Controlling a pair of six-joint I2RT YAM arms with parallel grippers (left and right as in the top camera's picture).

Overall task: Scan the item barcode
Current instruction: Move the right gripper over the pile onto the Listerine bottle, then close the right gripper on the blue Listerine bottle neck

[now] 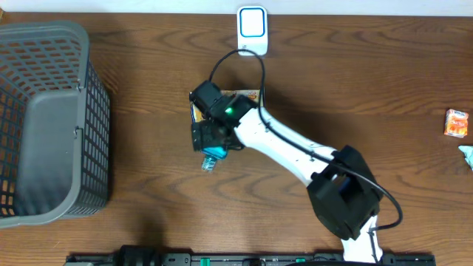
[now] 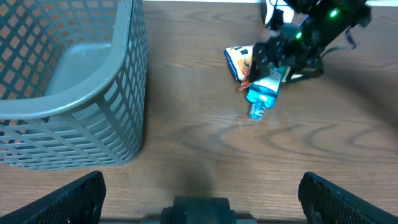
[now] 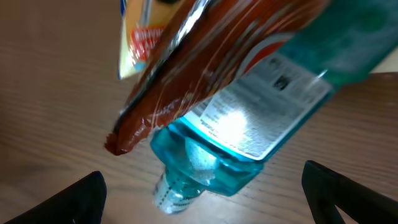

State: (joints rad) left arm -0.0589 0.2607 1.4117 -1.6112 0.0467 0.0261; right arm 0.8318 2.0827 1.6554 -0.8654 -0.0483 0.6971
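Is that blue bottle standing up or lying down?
Lying down: the blue bottle is on its side on the table, its cap pointing along the wood.

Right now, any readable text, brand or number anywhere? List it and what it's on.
Nothing reads clearly.
Blue bottle, white label: fine print, too blurred.
Snack packet: red lettering on yellow, blurred.
Small orange packet: too small.
Scanner: no legible marking.

On the counter [image 1: 148, 66], the basket [image 1: 96, 140] fills the frame's left edge. The scanner [image 1: 252, 29] sits top centre. The bottle [image 1: 211, 159] lies mid-frame, touching a packet [image 2: 238, 59]. A small carton [image 1: 456, 123] lies far right.
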